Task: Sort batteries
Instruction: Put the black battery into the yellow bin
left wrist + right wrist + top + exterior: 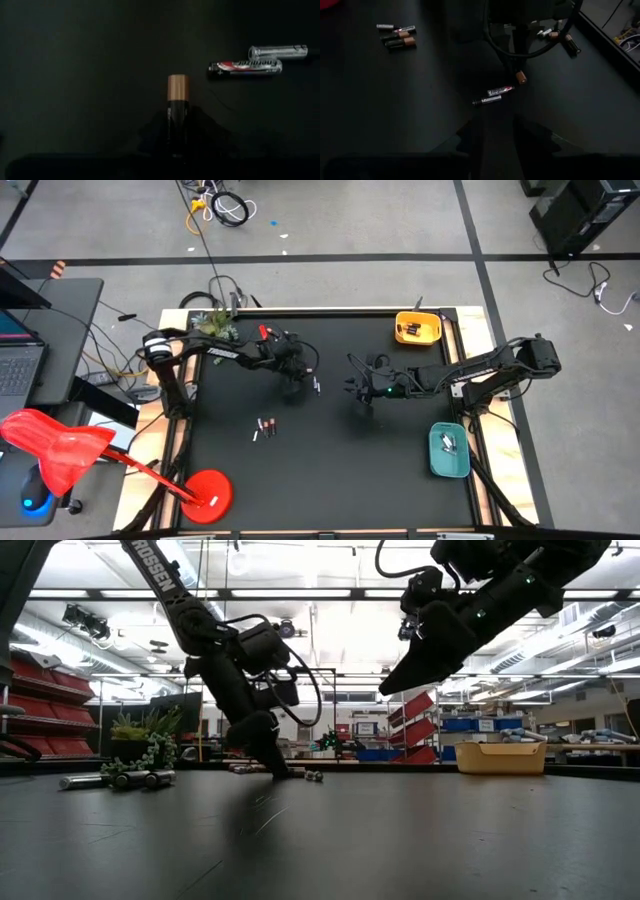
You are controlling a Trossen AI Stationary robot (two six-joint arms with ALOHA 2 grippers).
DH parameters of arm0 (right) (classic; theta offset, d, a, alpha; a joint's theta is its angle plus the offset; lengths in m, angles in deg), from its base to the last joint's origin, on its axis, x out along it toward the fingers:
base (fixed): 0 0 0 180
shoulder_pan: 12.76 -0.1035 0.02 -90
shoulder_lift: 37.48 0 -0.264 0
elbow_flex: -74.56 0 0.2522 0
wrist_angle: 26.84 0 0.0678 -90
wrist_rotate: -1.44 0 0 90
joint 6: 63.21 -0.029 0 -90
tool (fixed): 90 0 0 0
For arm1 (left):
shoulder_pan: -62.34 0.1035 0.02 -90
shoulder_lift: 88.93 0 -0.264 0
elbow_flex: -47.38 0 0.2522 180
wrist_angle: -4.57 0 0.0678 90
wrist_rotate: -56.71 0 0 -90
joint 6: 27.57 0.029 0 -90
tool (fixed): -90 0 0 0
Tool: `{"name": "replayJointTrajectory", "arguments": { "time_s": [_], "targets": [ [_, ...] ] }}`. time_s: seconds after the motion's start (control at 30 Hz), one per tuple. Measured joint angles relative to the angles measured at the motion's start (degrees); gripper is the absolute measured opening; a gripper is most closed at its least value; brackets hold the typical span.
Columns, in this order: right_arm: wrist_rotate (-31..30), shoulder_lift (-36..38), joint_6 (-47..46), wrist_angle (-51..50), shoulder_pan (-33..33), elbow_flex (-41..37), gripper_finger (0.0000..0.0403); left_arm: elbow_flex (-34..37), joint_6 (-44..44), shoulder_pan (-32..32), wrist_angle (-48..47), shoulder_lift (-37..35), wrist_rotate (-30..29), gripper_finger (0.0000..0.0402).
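My left gripper [297, 380] is down at the black table's middle and shut on a black battery with a copper end [177, 117]. That battery also shows under its fingers in the right wrist view [521, 76]. Close by lie a red-and-black battery [245, 66] and a silvery battery [278, 51], side by side on the table [493, 95]. A small group of batteries [265, 426] lies nearer the front and shows in the right wrist view [396, 38]. My right gripper [362, 392] hangs open above the table [395, 680], right of the left gripper, touching nothing. My left gripper pinches the black battery by its dark body [176, 137] between the two fingers. The battery lies along the fingers, and its copper end [178, 87] sticks out past their tips. The fingers slant down onto the table from the left [275, 762]. Whether the battery touches the table, I cannot tell.
A yellow tray [418, 338] with batteries sits at the table's far right, and a teal tray [448, 463] at its near right. More batteries lie near the far edge [265, 332]. A small plant [214, 326] stands at the far left corner. Cables trail by the left arm.
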Motion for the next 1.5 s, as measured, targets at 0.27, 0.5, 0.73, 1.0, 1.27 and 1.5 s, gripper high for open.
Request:
{"name": "replayJointTrajectory", "arguments": {
  "time_s": [0.27,0.5,0.73,1.0,1.27,1.5],
  "targets": [
    [0.0,0.0,0.6,0.0,0.1,0.0,0.0112,-0.2,-3.4,-0.1,-3.1,-0.2,-1.9,0.0088],
    [0.0,0.0,0.6,0.0,0.1,0.0,0.0112,-0.4,-2.5,-0.2,-3.2,0.9,-4.0,0.0010],
    [0.0,0.0,0.6,-0.1,0.1,0.0,0.0112,-0.4,0.3,-2.4,-2.7,1.1,-9.0,0.0002],
    [0.0,0.0,0.5,-0.5,0.1,0.0,0.0113,-0.5,2.1,-2.8,-3.0,-1.7,-8.6,0.0000],
    [0.0,0.0,0.4,-0.2,0.1,0.0,0.0112,-0.1,3.3,-2.8,-7.4,-7.6,-7.5,0.0001],
    [-0.1,0.0,0.4,0.2,0.1,0.0,0.0112,-0.3,3.6,-2.9,-7.8,-8.3,-7.2,0.0001]
  ]
}}
